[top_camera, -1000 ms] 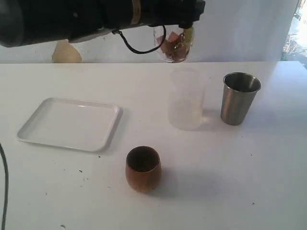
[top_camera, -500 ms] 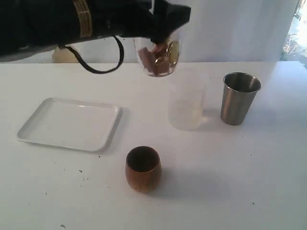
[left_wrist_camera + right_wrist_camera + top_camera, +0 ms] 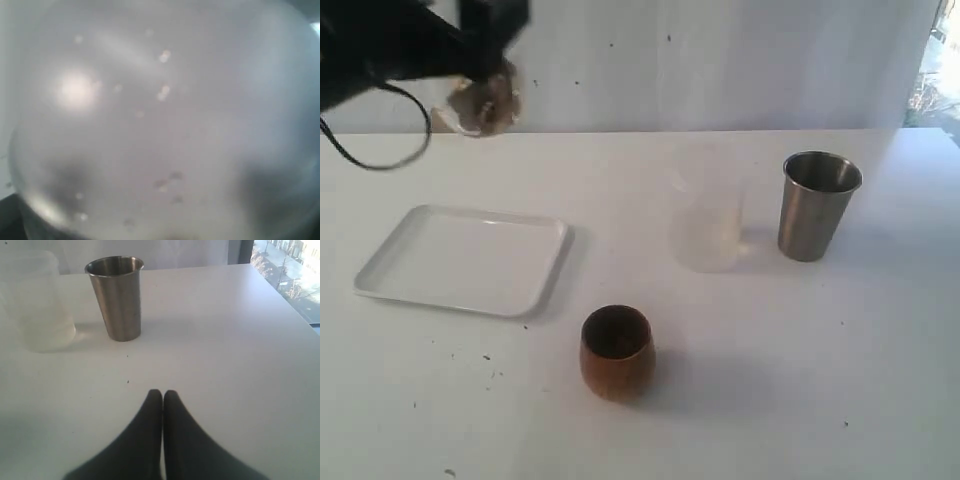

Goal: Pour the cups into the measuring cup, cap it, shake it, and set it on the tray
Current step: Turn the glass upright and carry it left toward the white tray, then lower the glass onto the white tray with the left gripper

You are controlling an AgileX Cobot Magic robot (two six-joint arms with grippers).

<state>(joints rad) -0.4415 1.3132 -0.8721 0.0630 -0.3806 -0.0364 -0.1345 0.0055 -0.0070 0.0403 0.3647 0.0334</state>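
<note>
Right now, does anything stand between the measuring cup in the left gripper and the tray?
Nothing visible does. The left gripper holds the measuring cup up beyond the far edge of the tray; the wooden cup stands off to the side.

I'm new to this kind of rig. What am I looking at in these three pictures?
A two-armed robot at a white table. The wide picture is from a camera off the arms; the others sit on each wrist. On the table: a white tray, a wooden cup, a frosted cup and a steel tumbler. The left gripper, blurred, holds a clear measuring cup aloft, which fills its wrist view. The right gripper is shut and empty.
</note>
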